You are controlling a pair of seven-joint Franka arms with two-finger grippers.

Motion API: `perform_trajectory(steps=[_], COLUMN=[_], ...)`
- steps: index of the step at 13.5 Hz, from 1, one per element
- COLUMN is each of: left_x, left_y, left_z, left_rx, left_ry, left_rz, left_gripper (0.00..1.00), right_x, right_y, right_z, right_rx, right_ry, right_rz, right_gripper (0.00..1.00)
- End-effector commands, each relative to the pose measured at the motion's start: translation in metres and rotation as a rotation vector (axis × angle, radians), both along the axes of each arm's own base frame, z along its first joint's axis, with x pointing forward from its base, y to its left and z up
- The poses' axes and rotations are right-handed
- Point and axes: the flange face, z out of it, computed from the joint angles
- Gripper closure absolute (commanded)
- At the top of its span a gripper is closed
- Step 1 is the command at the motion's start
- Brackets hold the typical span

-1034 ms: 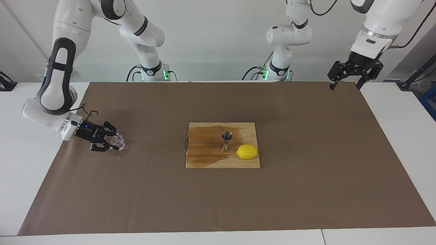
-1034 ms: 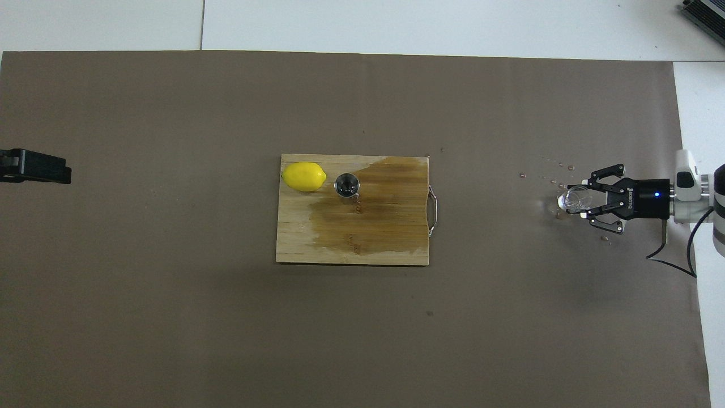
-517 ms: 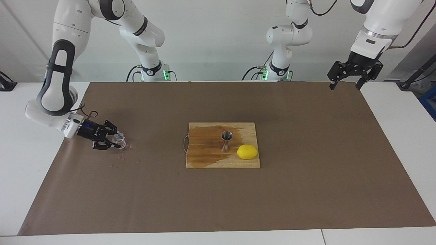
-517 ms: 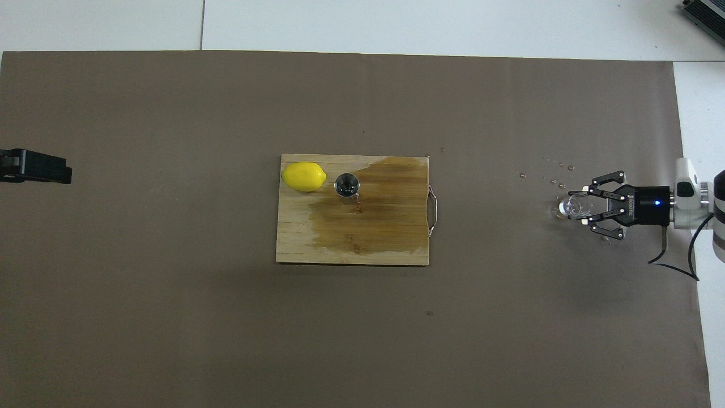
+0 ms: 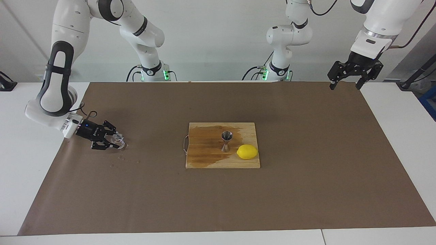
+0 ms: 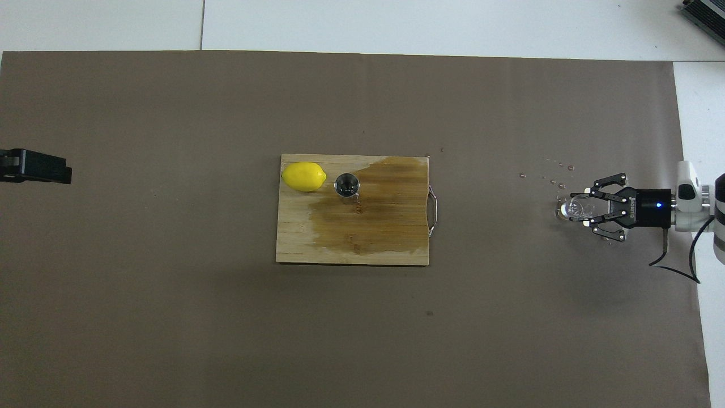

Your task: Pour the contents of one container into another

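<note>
Right tool (image 5: 114, 142) low at the right arm's end of the counter (image 5: 306, 190), fingers around the glass cup (image 5: 118, 139); whether they grip cannot be told. Jigger (image 5: 226, 140) upright on the cutting board (image 5: 204, 156), beside the lemon (image 5: 247, 151). Left tool (image 5: 344, 85) waits, spread wide, empty.

No readable text, labels, or numbers except ROBOTIQ on the right gripper

Plain white wall (image 5: 218, 37) standing w/ even light falling; white table (image 5: 20, 163) lying under brown paper sheet (image 5: 306, 190).

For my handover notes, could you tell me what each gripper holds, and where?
The right gripper has its fingers around the sides of the glass cup, low on the paper. The left gripper holds nothing.
</note>
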Motion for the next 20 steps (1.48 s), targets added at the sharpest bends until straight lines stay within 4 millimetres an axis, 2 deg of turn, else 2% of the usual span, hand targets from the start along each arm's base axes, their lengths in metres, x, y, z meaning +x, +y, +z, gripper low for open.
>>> perform_trajectory(steps=[1,3,4,6,10,12,14,17,20], left_x=[-0.007,-0.007,-0.007,-0.007,-0.007,-0.007,-0.007,-0.007,-0.007], left_y=[0.003,0.003,0.003,0.003,0.003,0.003,0.002,0.001,0.000], left_z=[0.000,0.001,0.001,0.001,0.001,0.001,0.001,0.001,0.001], left_rx=[0.012,0.010,0.010,0.010,0.010,0.010,0.010,0.010,0.008], left_ry=[0.002,-0.001,-0.003,-0.001,-0.001,-0.001,-0.004,-0.001,-0.004], left_rz=[-0.002,-0.001,-0.001,-0.001,0.002,0.001,-0.001,-0.002,-0.004], left_gripper=[0.00,0.00,0.00,0.00,0.00,0.00,0.00,0.00,0.00], right_x=[0.006,0.019,0.034,0.052,0.075,0.090,0.097,0.098,0.088], right_y=[0.006,0.009,0.024,0.044,0.105,0.140,0.170,0.202,0.222], right_z=[0.003,0.026,0.049,0.092,0.177,0.211,0.229,0.251,0.277], right_rx=[0.029,0.027,0.023,-0.017,-0.142,-0.199,-0.238,-0.290,-0.402], right_ry=[-0.031,0.002,0.030,0.091,0.235,0.310,0.356,0.357,0.346], right_rz=[-0.032,-0.093,-0.116,-0.211,-0.406,-0.508,-0.589,-0.702,-0.808], right_gripper=[0.00,0.00,0.00,0.00,0.00,0.00,0.00,0.00,0.00])
